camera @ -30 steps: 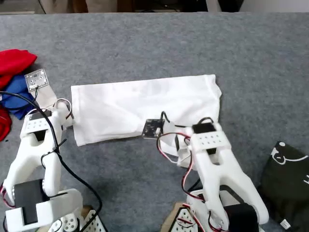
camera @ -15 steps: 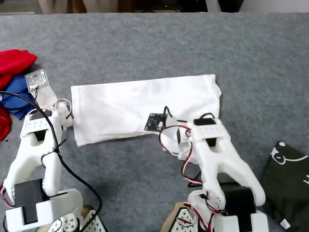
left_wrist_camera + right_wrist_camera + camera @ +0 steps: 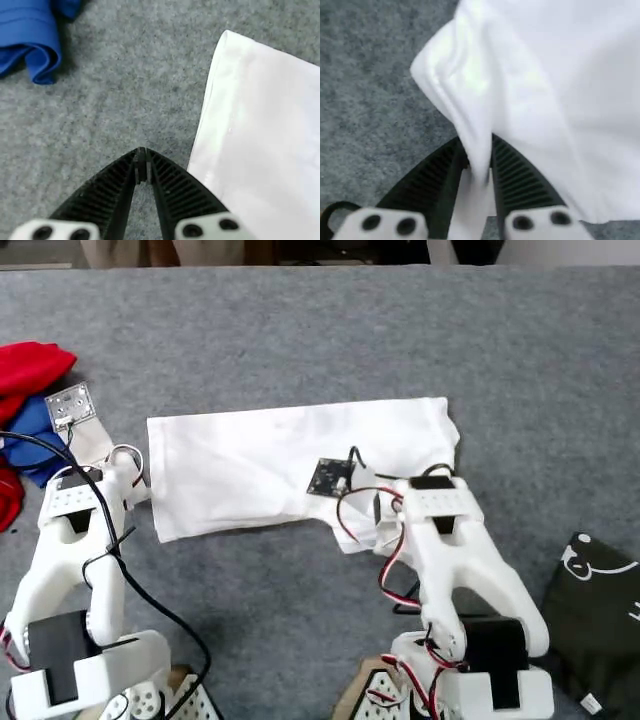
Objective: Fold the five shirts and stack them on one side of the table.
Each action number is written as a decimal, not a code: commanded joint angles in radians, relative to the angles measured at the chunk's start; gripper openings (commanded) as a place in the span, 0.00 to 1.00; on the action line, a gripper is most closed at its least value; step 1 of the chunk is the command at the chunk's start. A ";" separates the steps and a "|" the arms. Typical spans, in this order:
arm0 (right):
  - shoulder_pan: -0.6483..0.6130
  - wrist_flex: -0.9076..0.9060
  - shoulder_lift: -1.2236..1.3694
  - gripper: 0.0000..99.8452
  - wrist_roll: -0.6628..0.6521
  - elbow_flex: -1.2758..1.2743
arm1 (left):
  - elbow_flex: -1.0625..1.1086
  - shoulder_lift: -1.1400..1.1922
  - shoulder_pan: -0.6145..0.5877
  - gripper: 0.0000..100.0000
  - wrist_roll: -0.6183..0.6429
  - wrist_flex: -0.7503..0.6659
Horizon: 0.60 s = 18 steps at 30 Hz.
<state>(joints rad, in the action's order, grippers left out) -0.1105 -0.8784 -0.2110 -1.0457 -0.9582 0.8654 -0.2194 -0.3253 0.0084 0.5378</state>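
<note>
A white shirt (image 3: 290,460) lies folded into a long band across the middle of the grey table. My right gripper (image 3: 479,162) is shut on a fold of the white shirt (image 3: 545,90) at its near edge, down on the table. In the high view the right arm (image 3: 440,530) stands over the band's near right part. My left gripper (image 3: 141,167) is shut with nothing in it, on bare table just off the white shirt's (image 3: 260,140) left end. The left arm (image 3: 80,510) stands at the near left.
A red shirt (image 3: 25,370) and a blue shirt (image 3: 30,435) lie crumpled at the left edge; the blue shirt (image 3: 27,35) also appears beyond the left gripper. A folded black shirt (image 3: 595,615) rests at the near right. The far edge of the table (image 3: 320,330) is bare.
The right arm has moved slightly away from the near edge, closing its gripper on the fold of the white shirt. The left arm has kept still.
</note>
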 commanded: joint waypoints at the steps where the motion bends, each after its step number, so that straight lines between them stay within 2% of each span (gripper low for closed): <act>1: 0.013 -0.032 0.004 0.00 -0.009 0.081 | -0.046 -0.005 -0.008 0.02 -0.003 0.006; 10: -0.028 -0.325 0.056 0.01 -0.054 0.490 | -0.049 -0.001 -0.006 0.02 -0.003 0.006; 18: -0.048 -0.460 0.427 0.01 -0.104 0.921 | -0.049 -0.001 -0.006 0.02 -0.003 0.005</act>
<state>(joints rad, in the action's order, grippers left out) -0.1442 -1.3019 0.1143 -1.1239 -0.2125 0.8654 -0.2163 -0.3253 0.0084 0.5378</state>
